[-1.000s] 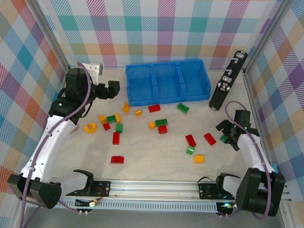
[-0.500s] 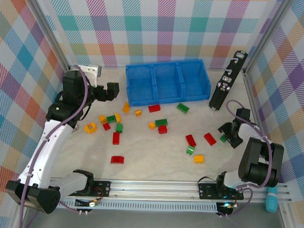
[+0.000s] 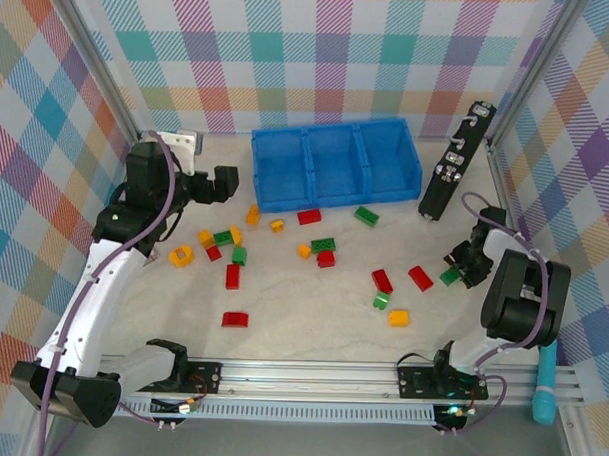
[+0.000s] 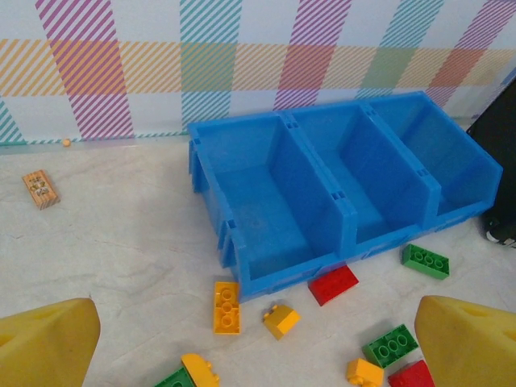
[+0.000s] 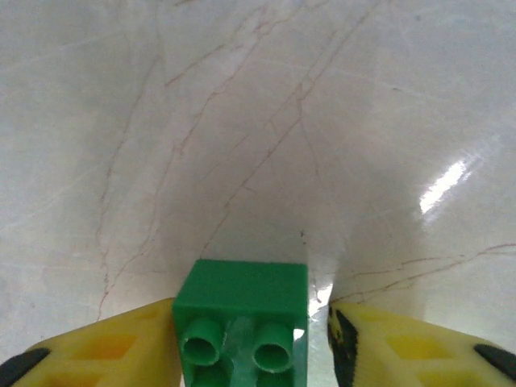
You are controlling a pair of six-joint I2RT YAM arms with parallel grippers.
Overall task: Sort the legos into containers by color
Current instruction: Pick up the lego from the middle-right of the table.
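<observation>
Lego, green, cropped inside right end effector.

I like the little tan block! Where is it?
In the left wrist view, the tan block lies left of the blue bin, near the checkered wall.

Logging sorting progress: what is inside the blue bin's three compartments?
All three compartments of the blue bin show bare blue floor, nothing in them. From the left wrist, the dividers hide part of the middle and right floors.
</observation>
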